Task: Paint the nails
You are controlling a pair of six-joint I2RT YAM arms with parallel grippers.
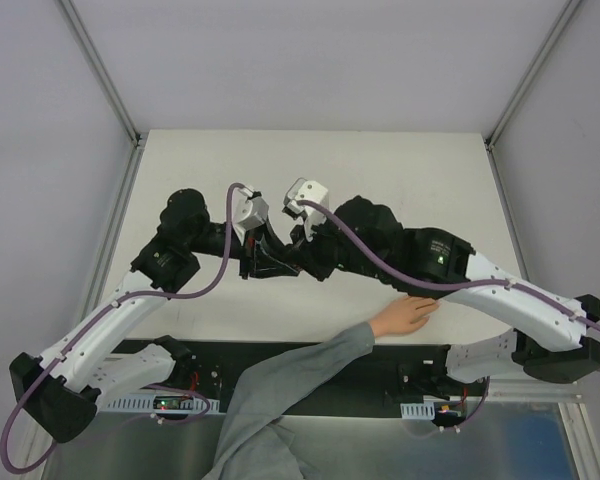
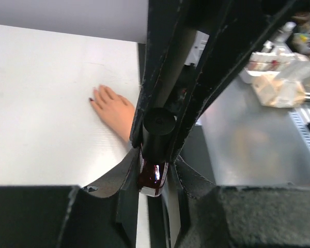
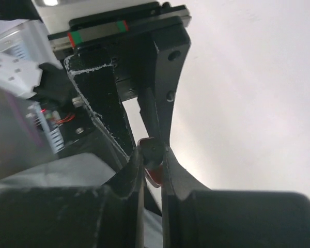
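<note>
Left jaws tight on bottle, right jaws on cap, over open table; hand at near edge.

The white-and-black left arm goes up from its base at the near left, bends at a black elbow and reaches right toward mid-table. The matching right arm stretches left to meet it there. The black two-finger left gripper is clamped on a small dark red bottle, and the black right gripper, facing it tip to tip, pinches the bottle's black cap.
</note>
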